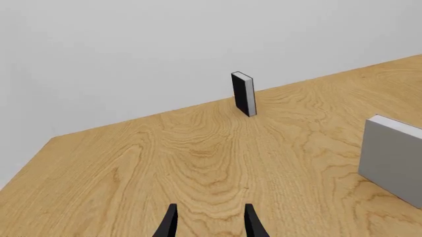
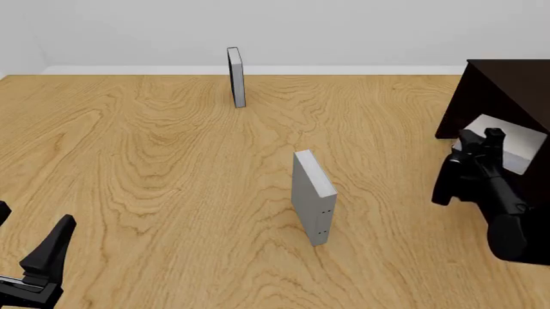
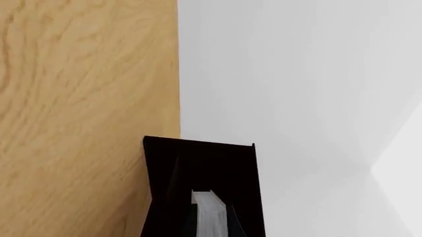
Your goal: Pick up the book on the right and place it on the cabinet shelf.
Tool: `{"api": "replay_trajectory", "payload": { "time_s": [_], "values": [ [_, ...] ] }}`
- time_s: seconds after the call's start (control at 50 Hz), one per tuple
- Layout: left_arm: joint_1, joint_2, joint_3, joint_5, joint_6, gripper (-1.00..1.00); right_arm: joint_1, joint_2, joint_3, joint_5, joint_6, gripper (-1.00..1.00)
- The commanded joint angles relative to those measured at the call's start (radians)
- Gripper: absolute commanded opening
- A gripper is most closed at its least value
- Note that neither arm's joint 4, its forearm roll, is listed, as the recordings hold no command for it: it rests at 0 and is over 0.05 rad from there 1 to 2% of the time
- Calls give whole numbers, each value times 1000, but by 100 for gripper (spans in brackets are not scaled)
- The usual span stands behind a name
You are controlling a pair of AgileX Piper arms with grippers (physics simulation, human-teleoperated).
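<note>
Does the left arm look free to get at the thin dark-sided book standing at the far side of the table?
Probably yes. The left gripper is open, and only bare table lies between it and the thin book. The grey dotted book stands off to one side. Whether the arm stretches that far, I cannot tell.

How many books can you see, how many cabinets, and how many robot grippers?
Books: 3, the thin dark-sided book, the dotted grey book, and the plain grey book in the right gripper.
Cabinets: 1, the dark cabinet.
Grippers: 2, right one and left gripper.
Total: 6.
</note>
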Motion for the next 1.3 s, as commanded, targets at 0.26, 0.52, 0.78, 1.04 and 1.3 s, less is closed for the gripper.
{"api": "replay_trajectory", "payload": {
  "time_s": [0.26, 0.52, 0.78, 1.04, 1.3],
  "values": [
    [1, 0, 0, 0, -4, 100, -31, 49, -52, -14, 31, -100],
    [2, -1, 0, 0, -7, 100, -47, 93, -81, -14, 29, -100],
    [3, -1, 0, 1, -6, 100, -69, 130, -84, -14, 46, -100],
    [2, 0, 0, 2, -2, 100, -86, 149, -58, -13, 80, -100],
    [3, 0, 0, 2, -3, 100, -92, 158, -36, -13, 101, -100]
  ]
}}
